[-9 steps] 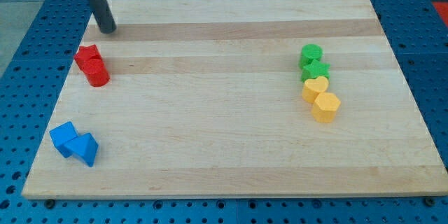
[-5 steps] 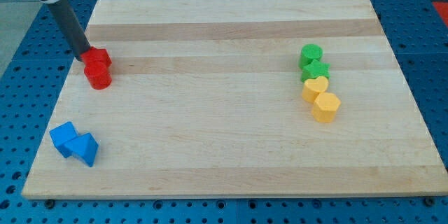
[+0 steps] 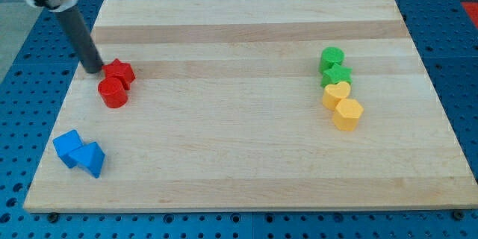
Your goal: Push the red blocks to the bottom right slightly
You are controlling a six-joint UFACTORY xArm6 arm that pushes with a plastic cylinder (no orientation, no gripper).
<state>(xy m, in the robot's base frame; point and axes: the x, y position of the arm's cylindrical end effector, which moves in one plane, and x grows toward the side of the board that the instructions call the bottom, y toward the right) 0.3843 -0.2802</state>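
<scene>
1. Resting at the upper left of the frame, my tip point(image 3: 95, 69) is seen on the wooden board point(image 3: 246, 119), just left of the red blocks and apparently touching the upper one.
2. No hand or jaws are carried by the arm; only a straight dark rod point(image 3: 81, 39) is shown, so nothing is grasped or clenched.
3. A red star-shaped block point(image 3: 120, 72) is placed at the upper left of the frame, immediately right of the tip.
4. A red cylinder point(image 3: 113, 93) is set just below and slightly left of the red star-shaped block, the two touching.
5. Two blue blocks are found at the lower left of the frame: a blue cube-like block point(image 3: 69, 148) and, touching it on its right, a blue wedge-shaped block point(image 3: 92, 159). Both are well apart from the red pair.
6. Four blocks are lined up in a column at the right of the frame: a green cylinder point(image 3: 331, 59) at the top, a green star-shaped block point(image 3: 337, 75) below it, then a yellow heart-shaped block point(image 3: 336, 95), and a yellow hexagonal block point(image 3: 348, 113) lowest. Each is touching its neighbour.
7. A blue perforated surface point(image 3: 30, 52) is visible around the board.
</scene>
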